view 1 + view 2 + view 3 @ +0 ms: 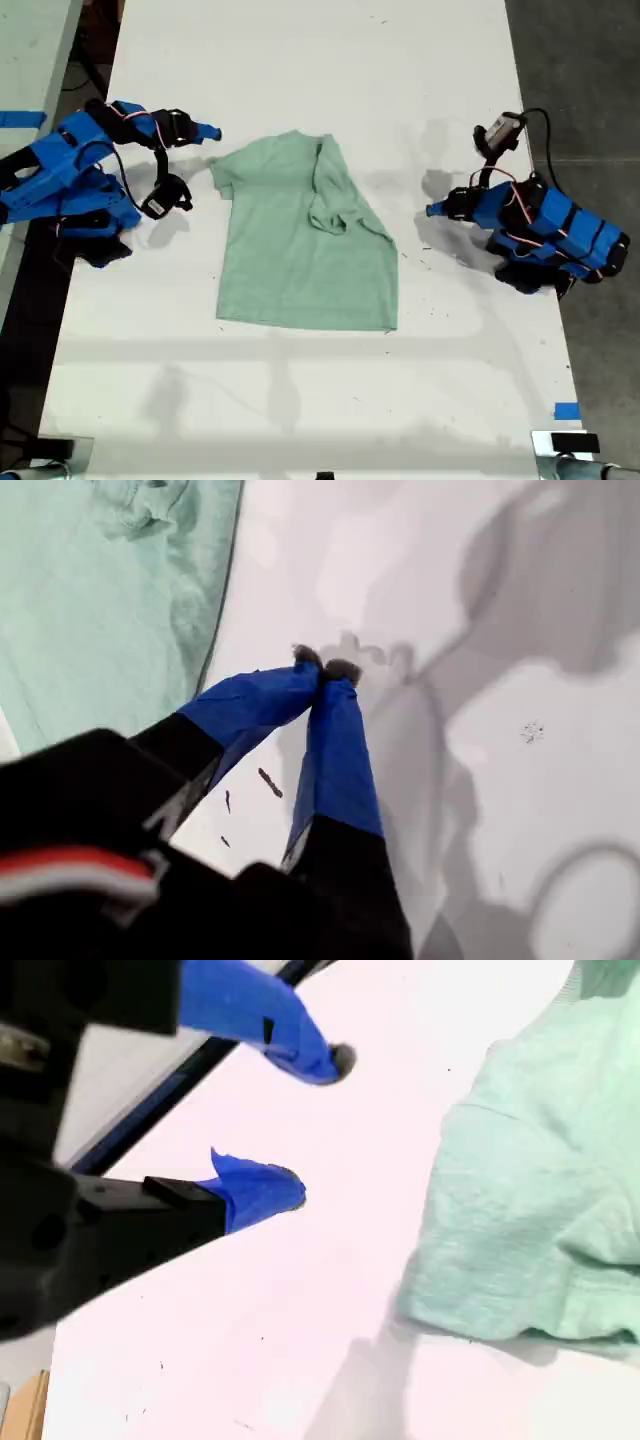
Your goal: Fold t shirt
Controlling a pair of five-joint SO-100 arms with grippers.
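Here's the t shirt [300,260], pale mint-green, lying flat and wrinkled in the middle of the white bench [300,60]. 1 side is folded in over its chest on the exterior view's right, and the other sleeve is spread toward that view's left.

My first claw [432,210] [325,665] sits low on the exterior view's right, its arm hunched back and pointing at the t shirt [90,610]. The blue tips are pinched together on nothing, hovering over bare bench just off the cloth's edge.

Over on the exterior view's left, my second claw [205,132] [315,1125] reaches out from a folded arm toward the spread sleeve. Its jaws are parted and empty, close to the t shirt [540,1210] without touching it.
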